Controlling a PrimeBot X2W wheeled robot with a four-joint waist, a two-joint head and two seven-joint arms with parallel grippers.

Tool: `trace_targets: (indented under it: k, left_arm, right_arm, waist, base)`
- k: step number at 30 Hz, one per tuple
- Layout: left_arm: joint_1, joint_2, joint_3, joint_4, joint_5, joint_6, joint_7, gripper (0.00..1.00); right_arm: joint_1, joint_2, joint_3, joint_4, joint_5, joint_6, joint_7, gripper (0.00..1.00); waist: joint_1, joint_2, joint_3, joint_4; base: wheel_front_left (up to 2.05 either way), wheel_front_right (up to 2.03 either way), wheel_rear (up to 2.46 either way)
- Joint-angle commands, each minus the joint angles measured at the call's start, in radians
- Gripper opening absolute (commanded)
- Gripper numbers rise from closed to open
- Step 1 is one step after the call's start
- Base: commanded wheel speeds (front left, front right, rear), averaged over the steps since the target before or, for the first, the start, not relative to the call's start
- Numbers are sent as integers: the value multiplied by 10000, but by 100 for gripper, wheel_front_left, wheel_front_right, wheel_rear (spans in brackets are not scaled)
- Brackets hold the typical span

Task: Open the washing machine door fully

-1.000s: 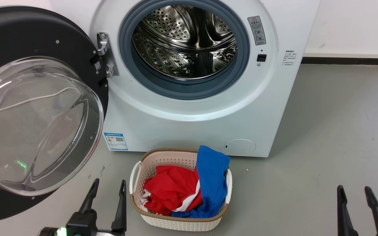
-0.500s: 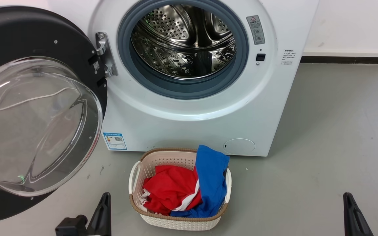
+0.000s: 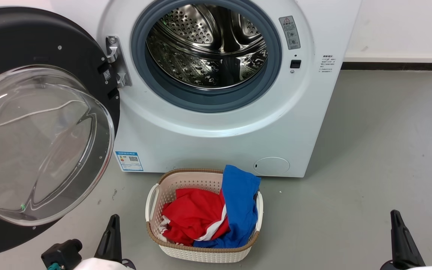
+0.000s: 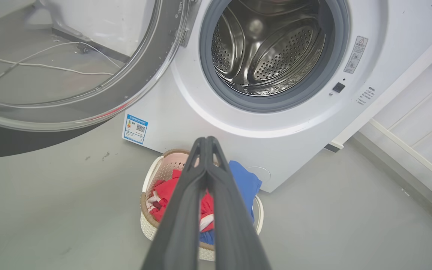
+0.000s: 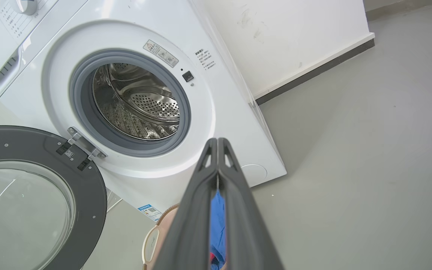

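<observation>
Both left end effector (image 3: 114,221) and right end effector (image 3: 395,215), fingers together, hang at 7 and 5 o'clock, clear of the washing machine door (image 3: 39,131) swung wide at 9 o'clock; any finishing push should meet its black rim (image 3: 32,33), not glass.

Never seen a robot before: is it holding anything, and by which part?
Nothing: left gripper and right gripper are both shut, empty, apart from the washing machine door.

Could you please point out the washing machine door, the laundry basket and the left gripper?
washing machine door (image 3: 32,37): head view, black upper rim.
laundry basket (image 3: 149,201): head view, left handle.
left gripper (image 4: 205,140): left wrist view, shut fingertips.
</observation>
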Motion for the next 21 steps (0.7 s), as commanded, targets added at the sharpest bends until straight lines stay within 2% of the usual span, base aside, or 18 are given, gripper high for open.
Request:
trace_targets:
  k: [1,21]
  left_arm:
    - [-299,18,62,-103,-369,-67,65,0]
    - [-778,8,341,99,-3464,-221,810,0]
  right_arm:
    - [-275,-102,21,-59,366,0,64,0]
    - [-996,-163,110,443,3236,0,739,0]
  waist:
    - [0,0,4,-6]
    - [0,0,69,-114]
  base:
    - [0,0,0]
    - [0,0,0]
